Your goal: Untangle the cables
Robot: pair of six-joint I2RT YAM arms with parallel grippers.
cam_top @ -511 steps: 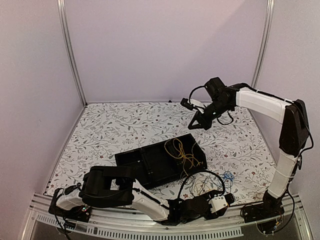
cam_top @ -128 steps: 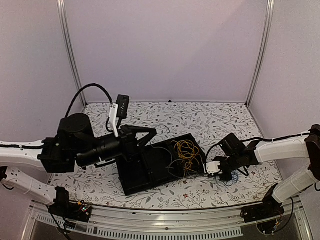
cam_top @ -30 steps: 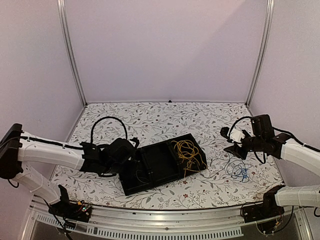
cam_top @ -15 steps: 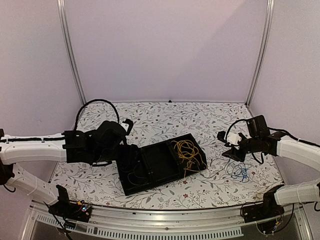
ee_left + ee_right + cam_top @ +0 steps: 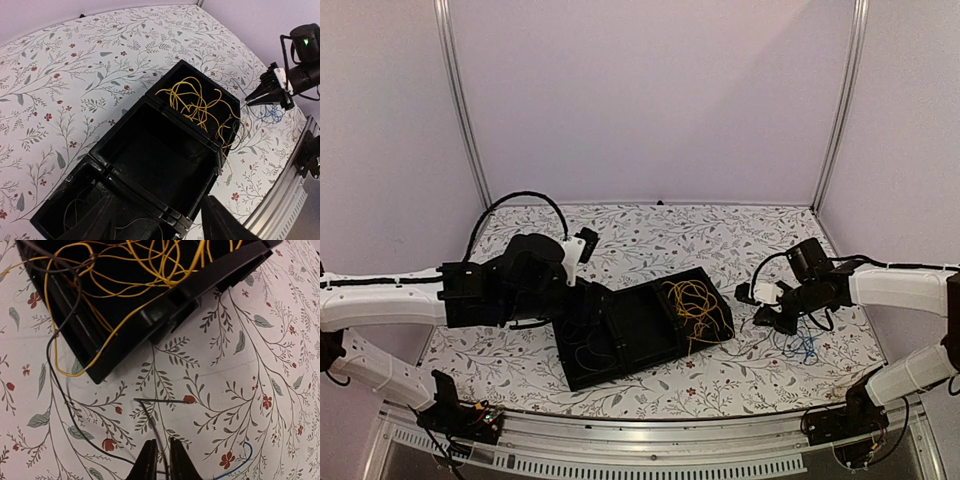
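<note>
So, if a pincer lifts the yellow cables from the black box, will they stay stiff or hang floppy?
Probably floppy: the yellow cables lie in loose loops and drape over the rim of the black box. Likely light, being so thin. They may drag the black cable along, since it crosses them.

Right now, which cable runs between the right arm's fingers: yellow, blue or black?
The black cable passes between the right fingers; the yellow cables lie in the black tray, the blue cable on the tablecloth.

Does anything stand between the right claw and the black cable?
Nothing visible does. The black cable lies on the table and passes between the fingers of the right claw; the black tray is farther ahead.
</note>
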